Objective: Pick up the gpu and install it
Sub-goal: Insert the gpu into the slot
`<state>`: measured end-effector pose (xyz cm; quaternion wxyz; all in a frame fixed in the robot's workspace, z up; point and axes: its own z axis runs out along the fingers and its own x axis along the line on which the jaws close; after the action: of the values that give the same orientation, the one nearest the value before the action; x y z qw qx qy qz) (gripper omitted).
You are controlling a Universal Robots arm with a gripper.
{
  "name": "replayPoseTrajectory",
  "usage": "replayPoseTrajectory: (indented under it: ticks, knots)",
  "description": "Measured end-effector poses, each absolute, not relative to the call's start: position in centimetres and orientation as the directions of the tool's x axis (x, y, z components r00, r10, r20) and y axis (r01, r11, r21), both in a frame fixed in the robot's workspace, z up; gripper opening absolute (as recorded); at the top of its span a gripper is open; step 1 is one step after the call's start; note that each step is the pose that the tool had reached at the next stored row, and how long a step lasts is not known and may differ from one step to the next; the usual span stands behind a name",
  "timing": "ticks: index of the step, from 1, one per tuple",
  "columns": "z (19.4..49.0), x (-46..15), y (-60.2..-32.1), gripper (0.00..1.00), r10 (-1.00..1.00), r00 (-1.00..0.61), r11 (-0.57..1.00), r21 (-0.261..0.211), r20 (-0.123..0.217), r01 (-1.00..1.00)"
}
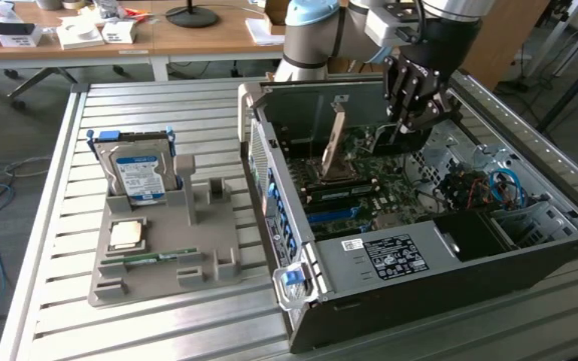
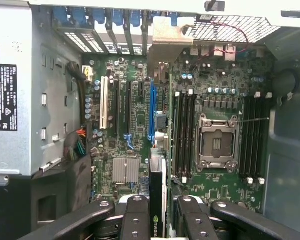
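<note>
- Open computer case (image 1: 369, 316) lies on its side on the slatted tabletop (image 1: 148, 113). Inside I see the motherboard (image 2: 135, 130), with a processor socket (image 2: 216, 142) and dark memory slots on either side of it.
- Grey tray (image 1: 219, 263) sits beside the case, on the exterior view's left. It holds an upright hard drive (image 1: 141, 174), a square chip (image 1: 129, 235) and a green memory stick (image 1: 153, 259).
- Readable: a green NVIDIA logo on the gpu's (image 2: 157, 190) edge. I cannot read the hard drive's blue-white label or the black sticker (image 2: 2, 97) on the case.
- Tool (image 1: 415, 116) reaches into the case. Its fingers (image 2: 135, 220) are closed partway onto the gpu, which stands edge-on between them.
- The gpu is above the board, in line with the long blue slot (image 2: 151, 107). I cannot tell whether they touch.
</note>
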<state>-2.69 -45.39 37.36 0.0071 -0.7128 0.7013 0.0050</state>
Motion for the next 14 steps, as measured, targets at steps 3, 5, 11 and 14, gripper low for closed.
replayPoseTrajectory:
  ticks: [3,5,11,14]
  knots:
    - [37.0,-2.8,-45.4,0.26,-1.0,0.017,-0.017,-0.003,-0.017,-1.0]
    - [36.8,-2.8,-45.4,0.26,-1.0,0.017,-0.017,-0.003,-0.017,-1.0]
    - [36.3,-2.9,-45.4,0.26,-1.0,0.016,-0.016,-0.003,-0.017,-1.0]
    - [36.1,-2.9,-45.4,0.26,-1.0,0.016,-0.016,-0.003,-0.017,-1.0]
